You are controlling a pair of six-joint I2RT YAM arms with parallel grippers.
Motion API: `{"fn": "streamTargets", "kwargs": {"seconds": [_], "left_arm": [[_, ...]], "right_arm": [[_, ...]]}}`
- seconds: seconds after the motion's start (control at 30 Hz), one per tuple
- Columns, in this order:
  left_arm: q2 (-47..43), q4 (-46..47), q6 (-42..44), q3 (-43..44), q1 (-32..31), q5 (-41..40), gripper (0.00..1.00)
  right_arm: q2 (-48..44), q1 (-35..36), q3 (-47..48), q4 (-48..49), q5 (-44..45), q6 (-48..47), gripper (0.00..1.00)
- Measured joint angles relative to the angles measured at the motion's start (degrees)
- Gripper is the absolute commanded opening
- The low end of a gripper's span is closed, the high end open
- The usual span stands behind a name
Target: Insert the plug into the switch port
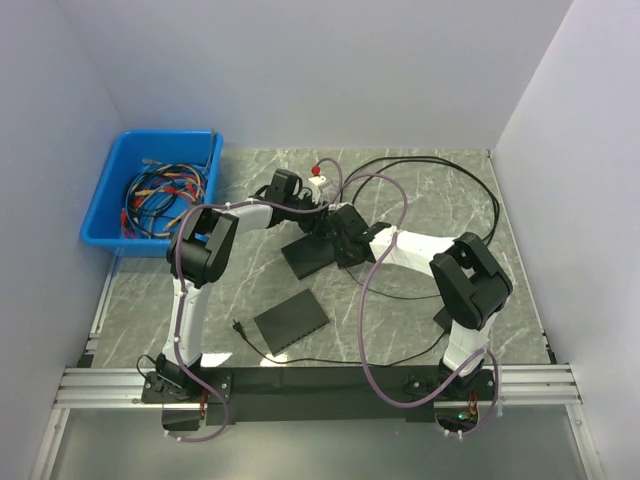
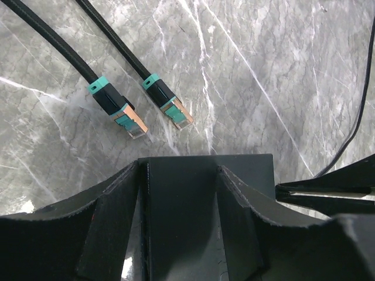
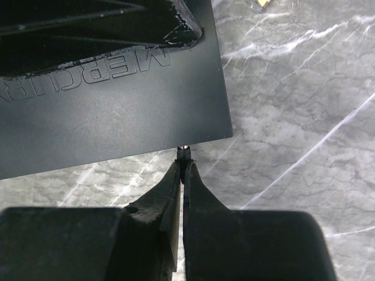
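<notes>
Pinched together right under my right wrist camera, my right gripper (image 3: 183, 170) has its fingers closed on the plug (image 3: 184, 150), a small barrel-type tip that pokes out just past them. The tip sits right at the near side wall of the black switch (image 3: 117, 111), at its right corner. I cannot make out the port itself.

I judge the plug light, stiff and rather slick, with a limp thin lead behind it. The hold belongs on the moulded body just behind the metal tip, so that it cannot pivot when pushed.

The switch looks like a light plastic box that would skate on the smooth marble table (image 1: 450, 200). My left gripper (image 2: 179, 167) has its fingers spread over it at the middle of the table. Whether they clamp it or only press on it, I cannot tell.

Beyond the switch lie two Ethernet plugs (image 2: 130, 122) with teal boots, apart from it. Far left stands a blue bin (image 1: 110, 200) of cables.
</notes>
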Motion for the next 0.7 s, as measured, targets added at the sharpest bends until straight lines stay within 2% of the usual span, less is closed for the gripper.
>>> {"fn": "streamTargets", "kwargs": {"seconds": [0.37,0.7], "left_arm": [[1.14,-2.62,1.9,2.75,-0.31,0.39,0.51],[3.13,-5.92,5.09,7.13,-1.14,0.5,0.5]], "right_arm": [[1.09,0.0,1.14,-0.33,0.52,-4.35,0.0],[1.2,0.0,1.09,0.55,1.6,-6.05,0.0]]}}
